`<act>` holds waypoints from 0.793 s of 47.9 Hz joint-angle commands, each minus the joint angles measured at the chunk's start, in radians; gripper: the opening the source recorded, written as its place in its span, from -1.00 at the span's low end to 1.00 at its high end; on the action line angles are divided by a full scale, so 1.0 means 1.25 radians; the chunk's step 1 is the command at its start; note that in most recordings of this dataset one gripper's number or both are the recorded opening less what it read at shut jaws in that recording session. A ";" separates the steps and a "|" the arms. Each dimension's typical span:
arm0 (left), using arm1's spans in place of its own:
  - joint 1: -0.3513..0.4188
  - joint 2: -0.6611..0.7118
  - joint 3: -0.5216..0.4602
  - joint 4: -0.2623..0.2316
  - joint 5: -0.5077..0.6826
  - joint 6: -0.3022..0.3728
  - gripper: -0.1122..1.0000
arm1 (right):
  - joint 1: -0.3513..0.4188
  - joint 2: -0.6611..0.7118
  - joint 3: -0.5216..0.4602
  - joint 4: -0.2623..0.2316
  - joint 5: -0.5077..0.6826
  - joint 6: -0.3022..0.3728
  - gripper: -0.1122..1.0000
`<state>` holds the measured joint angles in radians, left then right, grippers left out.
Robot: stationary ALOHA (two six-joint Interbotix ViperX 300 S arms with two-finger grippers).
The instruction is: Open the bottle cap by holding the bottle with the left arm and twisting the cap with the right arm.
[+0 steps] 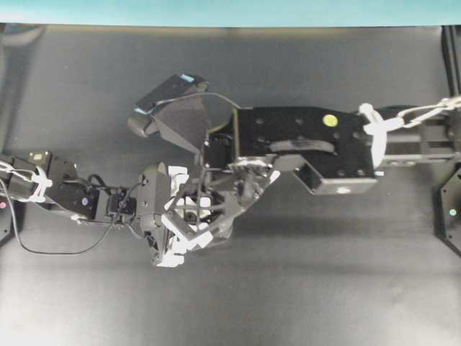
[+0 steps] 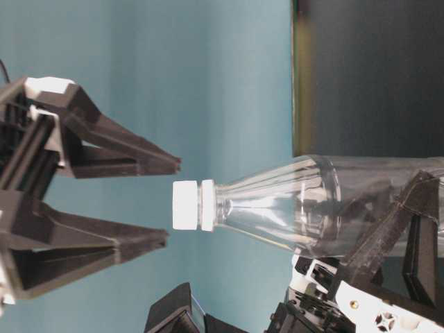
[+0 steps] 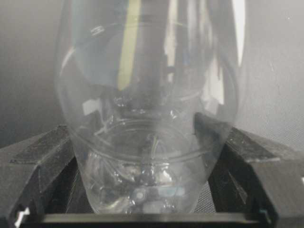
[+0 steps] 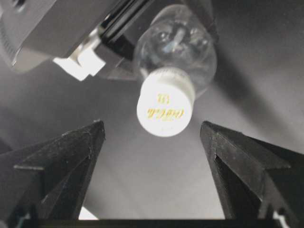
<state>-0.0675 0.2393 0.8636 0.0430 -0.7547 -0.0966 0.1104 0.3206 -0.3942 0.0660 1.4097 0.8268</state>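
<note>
Bottle clamped around its clear body in the left tool, held off the bench, neck pointing toward the right tool. Cap just ahead of the right tool's tips, roughly centred between them, not yet inside. Right tool spread wide, gripping nothing. Risks, as judged: closing too early and pinching only the cap's edge, then slipping; approaching off-axis and nudging the neck sideways; twisting hard enough to spin the smooth body within the left tool's hold.
</note>
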 commanded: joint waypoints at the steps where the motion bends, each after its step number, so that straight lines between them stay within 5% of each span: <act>1: -0.005 -0.005 -0.005 0.002 -0.002 0.000 0.66 | -0.010 0.005 -0.005 -0.004 -0.004 0.001 0.60; 38: -0.005 -0.005 -0.004 0.002 -0.002 0.000 0.66 | -0.016 0.013 -0.007 -0.001 -0.001 -0.023 0.43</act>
<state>-0.0675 0.2393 0.8636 0.0414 -0.7547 -0.0966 0.0690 0.3390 -0.3958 0.0629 1.4097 0.8069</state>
